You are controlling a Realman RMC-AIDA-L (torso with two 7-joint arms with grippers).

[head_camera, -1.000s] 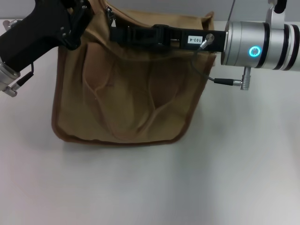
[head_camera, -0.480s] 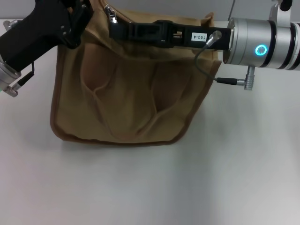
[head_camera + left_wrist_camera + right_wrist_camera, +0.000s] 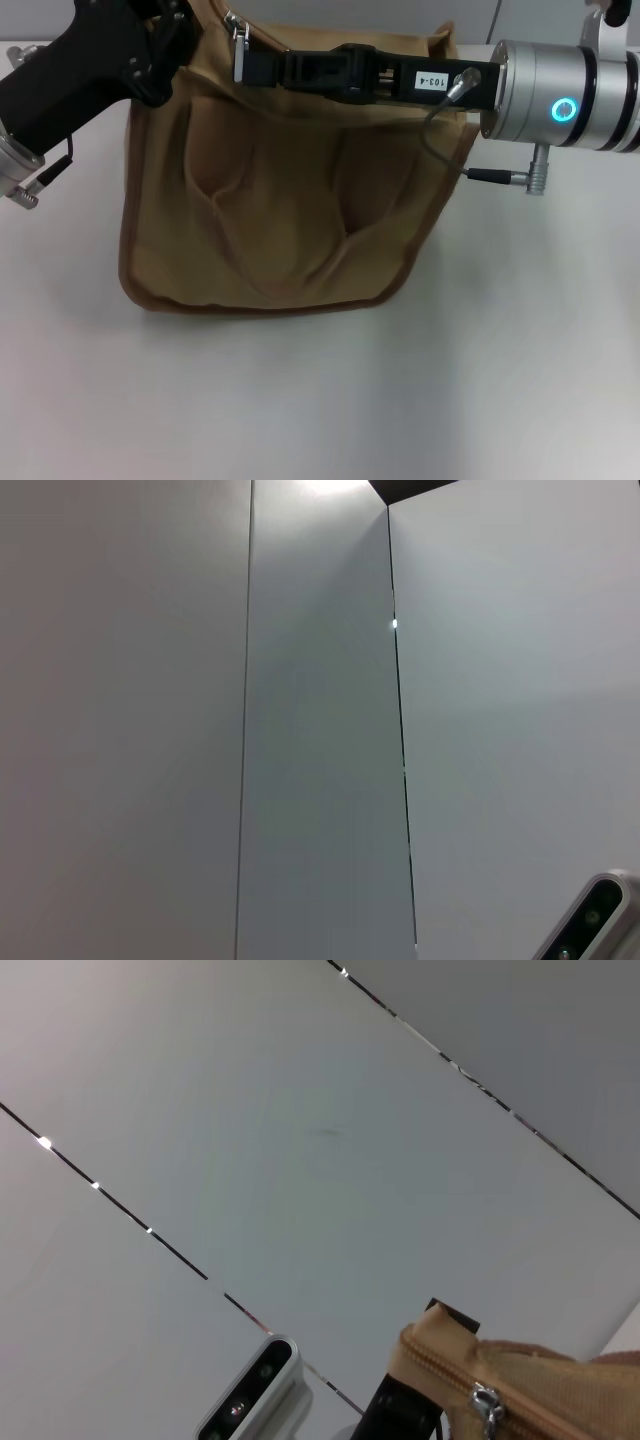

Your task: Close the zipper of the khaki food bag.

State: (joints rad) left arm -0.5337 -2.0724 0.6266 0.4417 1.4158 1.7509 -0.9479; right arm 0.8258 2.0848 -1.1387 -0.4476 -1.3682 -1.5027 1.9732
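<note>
The khaki food bag (image 3: 280, 200) stands on the white table, its front creased. My left gripper (image 3: 165, 45) is at its upper left corner, shut on the fabric there. My right gripper (image 3: 243, 65) reaches in from the right along the bag's top edge. Its black fingers lie nearly together at the left end of the zipper (image 3: 300, 45), closing on the silver pull tab (image 3: 238, 42). The right wrist view shows the bag's end (image 3: 520, 1385) with the pull tab (image 3: 487, 1406) hanging at the zipper. A black finger (image 3: 405, 1415) holds that end.
White table (image 3: 320, 400) stretches in front of the bag and to both sides. A thin cable and metal plug (image 3: 505, 178) hang under my right wrist. The left wrist view shows only grey wall panels (image 3: 320, 730) and a camera housing (image 3: 592, 928).
My right arm has drawn back to the right, tip still at the pull tab. The bag has shifted slightly right and its front creases have changed. My left gripper has stayed put.
</note>
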